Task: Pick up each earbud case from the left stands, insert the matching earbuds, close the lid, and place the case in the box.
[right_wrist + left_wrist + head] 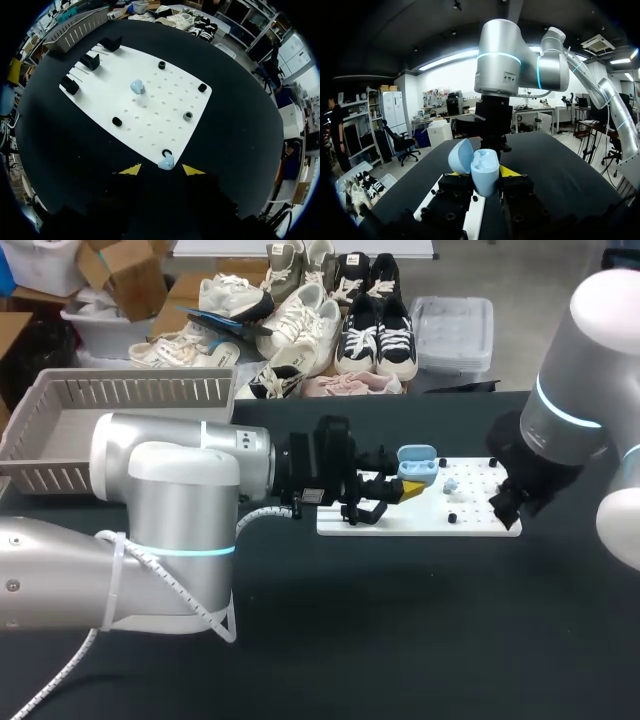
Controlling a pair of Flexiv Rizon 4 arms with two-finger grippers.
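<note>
**Earbud case**: pale blue, with its lid standing open. Your left claw is clamping it across the body, one finger on each side. It is holding the case well above the middle of the white board.

**Handling, case:** it is probably light, hard-shelled and smooth. The rounded sides are likely to let it twist or slip under a loose hold. You are best off gripping the lower body and leaving the hinge and lid free to swing shut.

**Earbud**: pale blue, sitting on a peg at the board's three o'clock edge. Your right claw is hanging wide just above it, with a tip on either side and neither touching.

**Handling, earbud:** it looks tiny, glossy and nearly weightless. A hard pinch may squirt it out, so you are wanting a gentle hold on its broader sides.

**Second earbud**: lying near the middle of the board, well apart from both claws.

**Stands**: three black ones lining the board's nine o'clock end.

**Basket**: sitting at ten o'clock on the worktop, well apart from the board. You are judging it to be the drop-off for the closed case.
</note>
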